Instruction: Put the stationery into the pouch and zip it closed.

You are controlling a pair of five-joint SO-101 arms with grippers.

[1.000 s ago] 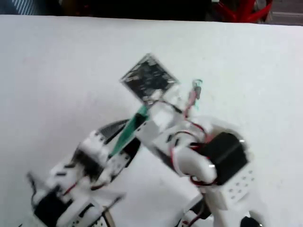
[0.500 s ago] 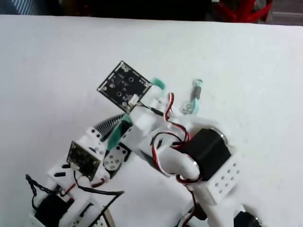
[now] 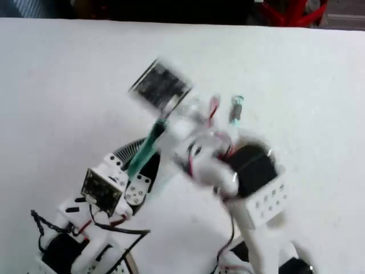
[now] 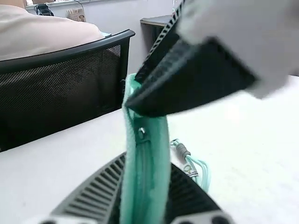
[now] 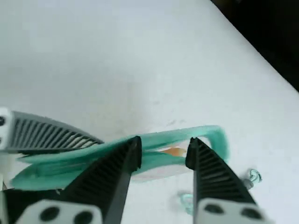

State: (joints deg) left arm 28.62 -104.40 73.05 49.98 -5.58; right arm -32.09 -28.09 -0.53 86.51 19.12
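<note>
A mint-green pouch (image 3: 145, 149) stands on edge, with my left gripper (image 3: 138, 161) shut on its near end. In the left wrist view the pouch (image 4: 145, 177) rises between my grey ribbed jaws, its zip pull (image 4: 141, 134) near the top edge. My right gripper (image 5: 163, 147) is open, its black fingers (image 5: 122, 161) set apart along the pouch's (image 5: 205, 133) top edge; one finger (image 4: 196, 74) touches that edge. Something orange (image 5: 174, 150) shows in the pouch's slit. The pouch's cord with a metal clip (image 3: 235, 107) lies on the table beyond.
The white table (image 3: 68, 74) stretches wide to the left and back. A red frame (image 3: 291, 11) stands behind the far right edge. A black mesh chair (image 4: 60, 84) is beyond the table in the left wrist view.
The right arm's wrist swung left, then back and farther away along the pouch. More of the green pouch now shows between the two arms. The left arm has held still for the last half second.
</note>
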